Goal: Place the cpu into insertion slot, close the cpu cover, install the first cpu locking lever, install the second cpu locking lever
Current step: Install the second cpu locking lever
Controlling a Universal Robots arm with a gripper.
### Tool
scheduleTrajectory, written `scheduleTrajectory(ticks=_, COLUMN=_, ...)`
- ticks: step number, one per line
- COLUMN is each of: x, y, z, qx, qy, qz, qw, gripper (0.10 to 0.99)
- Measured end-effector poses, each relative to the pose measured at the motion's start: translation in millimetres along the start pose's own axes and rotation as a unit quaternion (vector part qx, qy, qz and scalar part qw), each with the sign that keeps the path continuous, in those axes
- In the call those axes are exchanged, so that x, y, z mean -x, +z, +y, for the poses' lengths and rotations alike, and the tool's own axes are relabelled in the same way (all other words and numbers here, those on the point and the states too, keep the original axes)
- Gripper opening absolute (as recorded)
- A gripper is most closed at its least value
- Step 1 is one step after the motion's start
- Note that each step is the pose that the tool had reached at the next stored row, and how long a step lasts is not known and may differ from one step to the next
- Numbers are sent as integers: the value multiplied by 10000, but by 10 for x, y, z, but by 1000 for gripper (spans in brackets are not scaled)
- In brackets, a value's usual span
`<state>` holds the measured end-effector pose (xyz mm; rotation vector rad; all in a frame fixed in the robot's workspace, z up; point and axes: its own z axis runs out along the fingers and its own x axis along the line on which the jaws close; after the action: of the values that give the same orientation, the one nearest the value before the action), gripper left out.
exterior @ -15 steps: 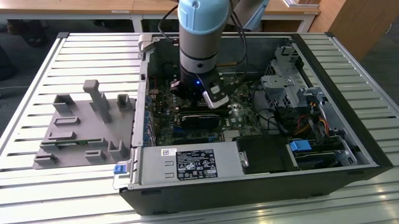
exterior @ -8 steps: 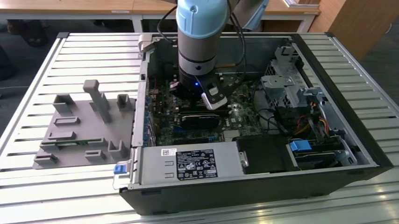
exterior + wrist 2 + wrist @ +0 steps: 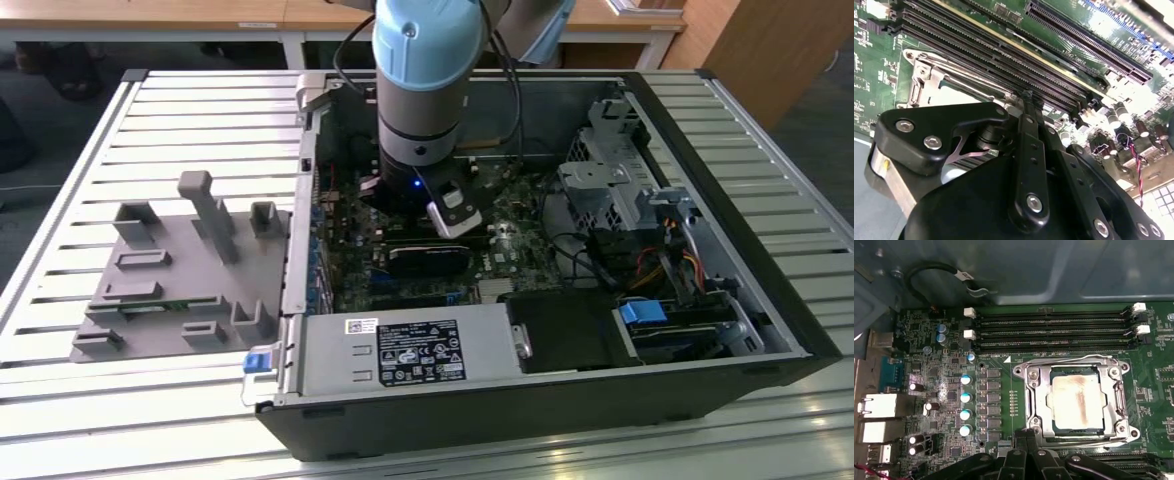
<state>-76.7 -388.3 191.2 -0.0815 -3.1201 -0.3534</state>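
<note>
The open black computer case (image 3: 534, 390) lay on the slatted white metal surface (image 3: 160, 100), with a grey plastic fixture block (image 3: 187, 275) standing on the slats at the exterior view's left of the case. The blue-and-grey robot arm (image 3: 420, 80) reached straight down into the case, and its black claw (image 3: 451, 215) hung just above the green circuit board (image 3: 514, 255).

In the first wrist view, the small flat square cpu with its silvery-beige metal face (image 3: 1077, 401) sat inside the insertion slot (image 3: 1072, 400), the square socket with a silvery metal rim. The cpu cover, a thin silvery frame plate with a cut-out middle (image 3: 1041, 402), lay flat around the chip. The long black memory slots (image 3: 1054, 330) ran beside the socket, on its side away from the claw.

In the second wrist view, the claw's black fingers (image 3: 1029, 107) were pressed together, tips meeting just beside the socket's metal frame (image 3: 929, 80). I could not tell whether they pinched anything.
</note>
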Motion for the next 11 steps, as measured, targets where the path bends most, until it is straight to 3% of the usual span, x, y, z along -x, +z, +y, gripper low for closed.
scheduleTrajectory(ticks=6, x=0, y=-9, z=5, qx=30, qy=0, qz=-2, qw=10000, gripper=106)
scheduleTrajectory(ticks=11, x=-1, y=-93, z=23, qx=29, qy=1, qz=0, qw=10000, gripper=106)
